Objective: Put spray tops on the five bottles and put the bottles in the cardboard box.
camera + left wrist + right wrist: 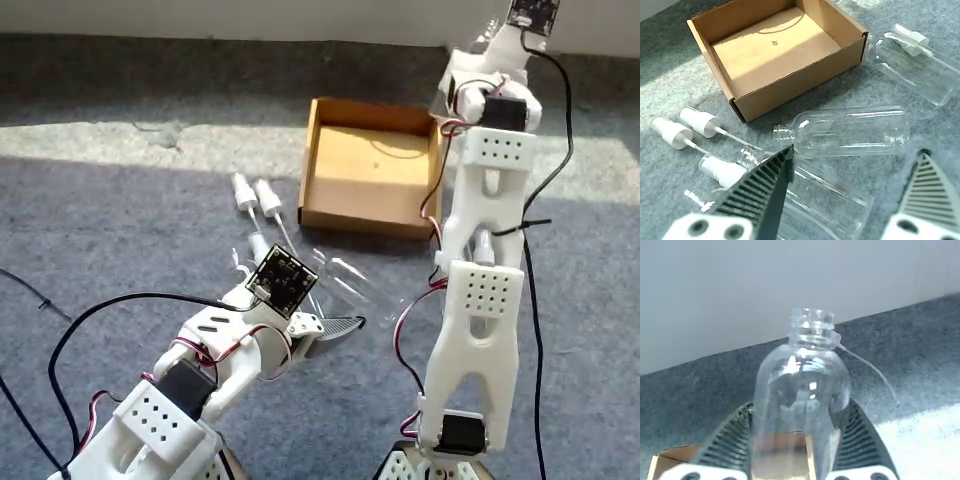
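Grey carpet surface (100, 250), pale wall (740, 290) behind | box (360, 220) with spray tops (257, 197) loose beside it | my left hand (857, 151) gapes wide over lying bottles (850, 131) | my right hand (800, 406) clamps an uncapped bottle (802, 385) near the wall.

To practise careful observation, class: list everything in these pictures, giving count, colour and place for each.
cardboard box: one, brown, empty, on the carpet
lying bottles: at least three, clear, on the carpet beside the box
held bottle: one, clear, uncapped, in the right gripper
spray tops: five, white, near the box
carpet: one, grey, under everything
left gripper: one, black fingers, open above the lying bottles
right gripper: one, black fingers, shut on the held bottle
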Controlling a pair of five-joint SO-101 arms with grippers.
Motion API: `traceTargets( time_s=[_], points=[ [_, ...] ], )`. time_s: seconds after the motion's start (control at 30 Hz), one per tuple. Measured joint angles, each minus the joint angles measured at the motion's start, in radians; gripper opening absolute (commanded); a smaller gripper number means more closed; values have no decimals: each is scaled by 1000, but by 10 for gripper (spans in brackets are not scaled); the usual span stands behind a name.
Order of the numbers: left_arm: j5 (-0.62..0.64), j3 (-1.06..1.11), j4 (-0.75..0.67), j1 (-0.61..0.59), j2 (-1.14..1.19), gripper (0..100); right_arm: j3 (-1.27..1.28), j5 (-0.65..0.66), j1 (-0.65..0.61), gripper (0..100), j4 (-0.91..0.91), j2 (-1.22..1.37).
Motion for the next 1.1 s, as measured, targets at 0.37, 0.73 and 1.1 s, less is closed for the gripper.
traceTargets(
  time_s=[0.37,0.73,1.1],
  points=[
    [0,0,0,0,0,336,-98,127,5,3,391,-17],
    [-6,0,0,-2,0,336,-74,247,138,3,597,-230],
    [-6,0,0,-63,0,336,1155,419,29,3,463,-988]
  ],
)
